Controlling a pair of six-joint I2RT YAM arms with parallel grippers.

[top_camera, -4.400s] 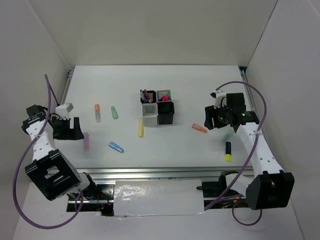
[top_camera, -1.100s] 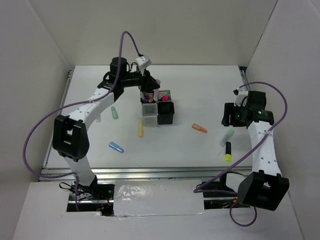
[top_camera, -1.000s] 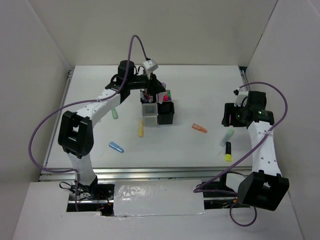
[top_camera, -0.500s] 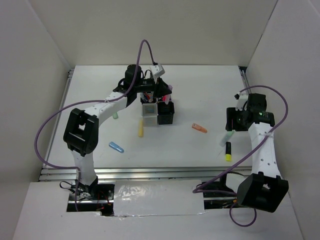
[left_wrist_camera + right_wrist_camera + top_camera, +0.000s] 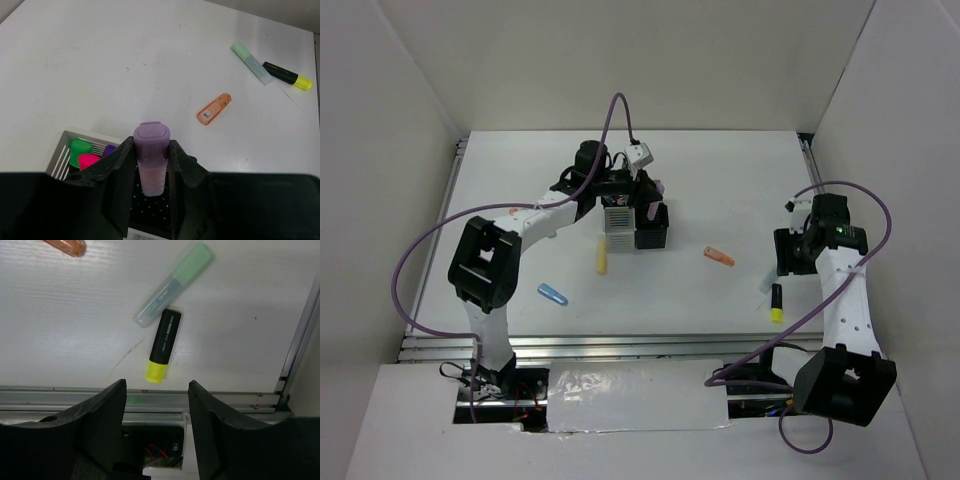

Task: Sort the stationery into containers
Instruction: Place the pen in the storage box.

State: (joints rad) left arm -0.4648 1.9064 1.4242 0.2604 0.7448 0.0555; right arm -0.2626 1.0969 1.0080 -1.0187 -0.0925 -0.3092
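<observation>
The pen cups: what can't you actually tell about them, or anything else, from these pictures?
- Cups: in the top view the left gripper covers the back pair; in the left wrist view its fingers hide most of them.
- Purple marker: in the top view, partly hidden by those fingers.
- Green marker: in the top view, cap end under the right gripper.
- Orange marker: in the right wrist view, cut off by the top edge.

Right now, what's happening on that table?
The left gripper grips a stubby lilac marker over the joined block of black and silver-white slotted pen cups, apparently above a black cup, not yet released. The right gripper hangs open above a pale green marker and a black highlighter with a yellow end. An orange marker, a yellow marker and a blue marker lie loose too.
</observation>
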